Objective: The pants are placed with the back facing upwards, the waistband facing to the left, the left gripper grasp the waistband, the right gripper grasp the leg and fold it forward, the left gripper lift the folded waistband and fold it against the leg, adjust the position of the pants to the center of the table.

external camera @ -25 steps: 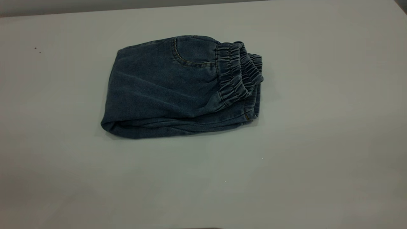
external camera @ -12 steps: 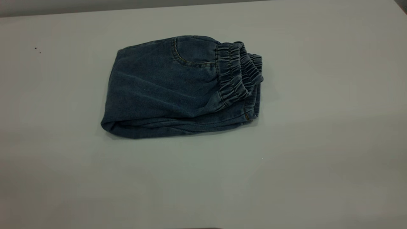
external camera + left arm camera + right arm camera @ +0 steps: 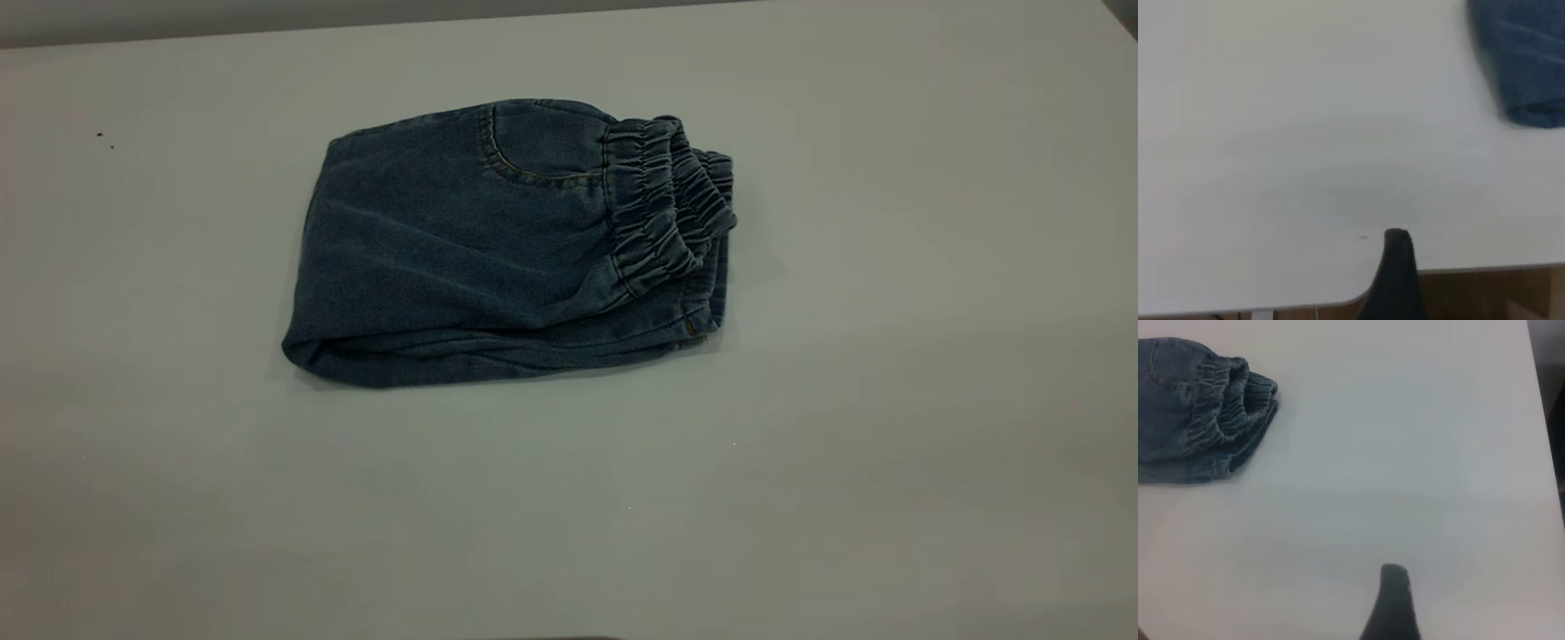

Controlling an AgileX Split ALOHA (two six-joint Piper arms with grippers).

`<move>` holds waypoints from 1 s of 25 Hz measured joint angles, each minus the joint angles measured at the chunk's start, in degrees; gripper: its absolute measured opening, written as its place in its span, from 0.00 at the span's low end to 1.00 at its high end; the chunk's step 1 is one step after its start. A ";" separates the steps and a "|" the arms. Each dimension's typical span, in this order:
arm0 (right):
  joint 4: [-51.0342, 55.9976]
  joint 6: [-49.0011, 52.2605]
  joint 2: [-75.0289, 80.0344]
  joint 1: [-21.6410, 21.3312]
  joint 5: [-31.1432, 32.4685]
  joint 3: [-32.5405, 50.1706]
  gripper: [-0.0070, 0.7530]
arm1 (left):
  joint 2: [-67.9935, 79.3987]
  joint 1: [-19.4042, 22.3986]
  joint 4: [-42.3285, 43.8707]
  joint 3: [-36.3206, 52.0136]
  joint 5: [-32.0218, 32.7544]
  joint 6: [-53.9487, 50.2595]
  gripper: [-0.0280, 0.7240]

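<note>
- Exterior: pants (image 3: 498, 258) folded into a compact stack, mid-desk (image 3: 889, 444), slightly far-left of centre; waistband (image 3: 662, 204) on the stack's right end. Neither pincer visible.
- Left wrist: my left pincer (image 3: 1395, 277) near the desk edge, well clear of the pants, holding nothing; opening can't tell.
- Right wrist: right pincer (image 3: 1391, 603) likewise.
- Denim is soft and floppy; grip the thick waistband if nudging.

Folded pants (image 3: 498, 258) lie on the table (image 3: 889, 444).
</note>
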 joint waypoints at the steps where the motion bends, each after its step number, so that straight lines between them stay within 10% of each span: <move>1: 0.00 0.00 0.00 0.00 0.00 0.00 0.68 | 0.00 -0.50 0.00 0.00 0.00 0.00 0.79; 25: -5.82 6.85 0.00 0.00 -0.30 0.04 0.68 | 0.00 -0.87 0.00 0.00 0.00 0.00 0.79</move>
